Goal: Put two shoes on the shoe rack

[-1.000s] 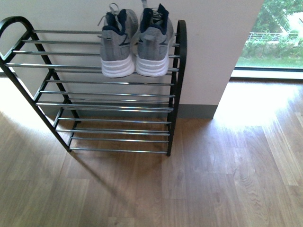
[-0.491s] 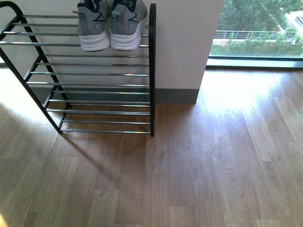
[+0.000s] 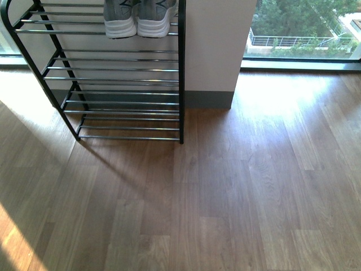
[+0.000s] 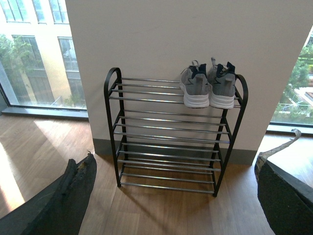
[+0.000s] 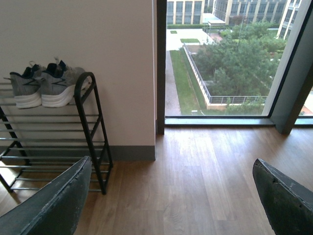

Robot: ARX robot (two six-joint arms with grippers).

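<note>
Two grey knit shoes (image 4: 208, 87) with white soles stand side by side on the top shelf of the shoe rack (image 4: 113, 112), at its right end, heels outward. In the front view only their heels (image 3: 137, 22) show at the upper edge, above the rack's chrome rods (image 3: 121, 84). The right wrist view has the pair (image 5: 44, 87) on the rack (image 5: 95, 127) at far left. My left gripper (image 4: 178, 205) is open and empty, well back from the rack. Wide open over bare floor, my right gripper (image 5: 171, 205) holds nothing.
The rack stands against a white wall (image 3: 217, 45) with a grey skirting board. Wood plank floor (image 3: 237, 192) spreads in front and to the right. A floor-to-ceiling window (image 5: 220, 58) lies right of the wall, with a dark frame post (image 5: 160, 68).
The front view has shifted back and to the right: the rack and shoes have slid toward the upper left edge, and more floor and window now show.
</note>
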